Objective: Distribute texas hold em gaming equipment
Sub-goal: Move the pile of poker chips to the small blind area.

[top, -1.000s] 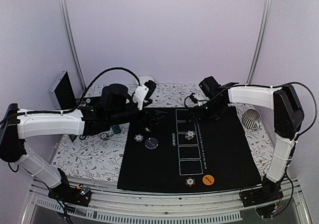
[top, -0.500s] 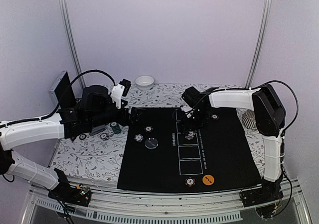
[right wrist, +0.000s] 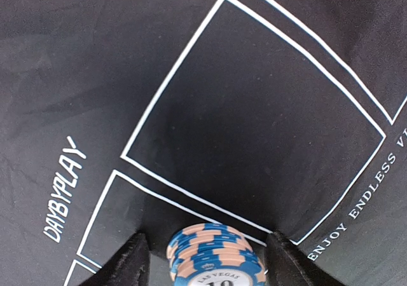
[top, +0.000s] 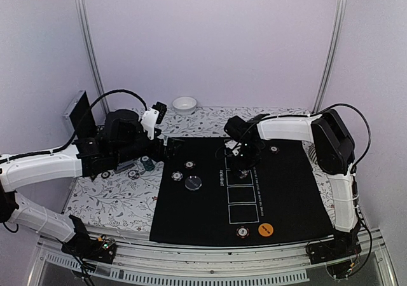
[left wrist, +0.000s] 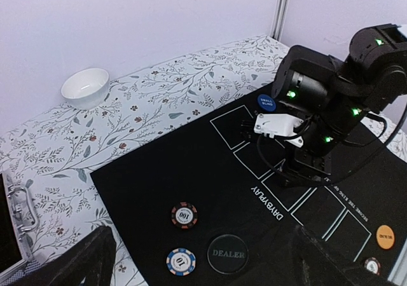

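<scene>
My right gripper (right wrist: 213, 264) is open, low over the black mat (top: 286, 190), one finger on each side of a stack of blue-and-orange chips (right wrist: 216, 254), with small gaps on both sides. In the top view this gripper (top: 241, 164) covers the stack. My left gripper (top: 172, 147) is open and empty at the mat's left edge. In the left wrist view, a dark "100" chip (left wrist: 184, 215), a blue "10" chip (left wrist: 180, 261) and a dark DEALER disc (left wrist: 235, 253) lie on the mat below it. A blue button disc (left wrist: 266, 102), an orange disc (top: 266, 229) and a chip (top: 242, 232) also lie on the mat.
A white bowl (top: 184, 104) stands at the back of the floral cloth. An open metal case (top: 79, 114) and a few loose chips (top: 133, 173) are at the left. A metal cup (top: 320, 151) stands behind the right arm. The right arm (left wrist: 331, 102) leans over the mat's white rectangles.
My left arm has pulled back left off the mat. My right gripper has moved from the mat's back edge forward and left, down around the chip stack.
</scene>
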`<state>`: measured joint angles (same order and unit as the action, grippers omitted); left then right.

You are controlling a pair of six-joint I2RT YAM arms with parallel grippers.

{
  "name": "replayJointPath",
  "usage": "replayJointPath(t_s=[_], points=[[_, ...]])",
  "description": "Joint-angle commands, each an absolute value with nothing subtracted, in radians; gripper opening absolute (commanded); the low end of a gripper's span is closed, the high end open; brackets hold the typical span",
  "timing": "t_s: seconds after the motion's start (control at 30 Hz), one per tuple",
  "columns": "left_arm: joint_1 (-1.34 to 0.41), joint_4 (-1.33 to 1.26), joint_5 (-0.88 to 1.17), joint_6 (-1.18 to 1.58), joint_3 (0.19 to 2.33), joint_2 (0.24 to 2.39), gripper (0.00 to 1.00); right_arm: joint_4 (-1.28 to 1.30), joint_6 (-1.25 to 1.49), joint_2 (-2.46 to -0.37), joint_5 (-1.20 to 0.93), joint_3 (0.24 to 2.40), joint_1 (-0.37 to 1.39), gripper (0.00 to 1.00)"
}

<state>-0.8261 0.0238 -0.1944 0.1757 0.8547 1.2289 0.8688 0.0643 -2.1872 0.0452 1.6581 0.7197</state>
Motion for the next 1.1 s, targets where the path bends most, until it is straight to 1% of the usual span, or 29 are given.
replayJointPath(t_s=[0.0,0.17,0.2,0.37,0.47,0.6,0.67,0.7,0.83,0.93,1.07], points=[[-0.814,0.045,-0.211,0.163,0.861,1.227,0.97,0.935,0.059,-2.240,0.126,1.670,0.732,0.62],[-0.814,0.068,-0.230,0.154,0.851,1.202,0.98,0.970,0.069,-2.220,0.179,1.668,0.752,0.62],[-0.812,0.069,-0.234,0.152,0.848,1.197,0.98,0.972,0.069,-2.221,0.181,1.667,0.755,0.61],[-0.810,0.070,-0.240,0.144,0.840,1.178,0.98,0.977,0.070,-2.228,0.171,1.667,0.756,0.41],[-0.807,0.075,-0.243,0.137,0.839,1.175,0.98,0.977,0.077,-2.218,0.173,1.666,0.757,0.37],[-0.805,0.078,-0.242,0.135,0.836,1.174,0.98,0.980,0.071,-2.216,0.187,1.671,0.756,0.21],[-0.804,0.081,-0.242,0.130,0.836,1.174,0.98,0.978,0.063,-2.216,0.207,1.676,0.755,0.20],[-0.803,0.082,-0.243,0.127,0.836,1.173,0.98,0.979,0.061,-2.217,0.217,1.678,0.753,0.16],[-0.799,0.084,-0.255,0.118,0.833,1.170,0.98,0.983,0.053,-2.232,0.232,1.691,0.729,0.12],[-0.796,0.091,-0.259,0.115,0.833,1.168,0.98,0.995,0.054,-2.232,0.264,1.692,0.713,0.12],[-0.795,0.092,-0.264,0.109,0.827,1.163,0.98,0.977,0.055,-2.219,0.257,1.691,0.675,0.12]])
